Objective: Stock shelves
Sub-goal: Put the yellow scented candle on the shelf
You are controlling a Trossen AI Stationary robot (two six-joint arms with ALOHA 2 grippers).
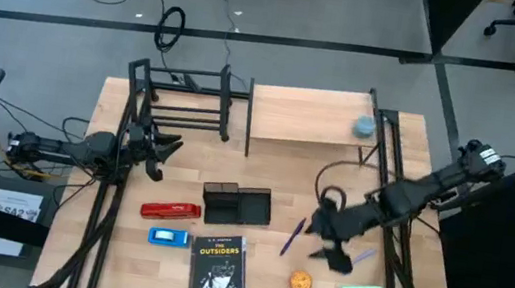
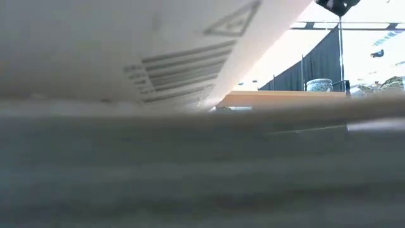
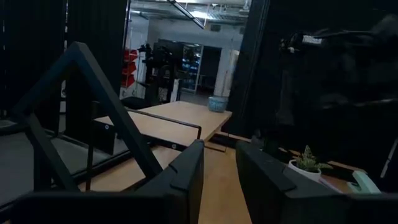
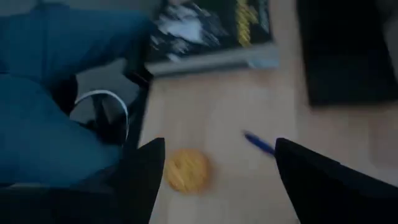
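Nearest the front edge of the bench lies a black paperback book [image 1: 218, 273], unstocked. Along the back edge stand the light wood plank shelf [image 1: 307, 117] and black tube-frame rack [image 1: 183, 98]. Fingers spread, the right gripper [image 4: 214, 168] hovers over a small orange round object [image 4: 186, 170], probably targeting it. Near the left edge, the left gripper [image 3: 217, 177] waits, fingers parted.
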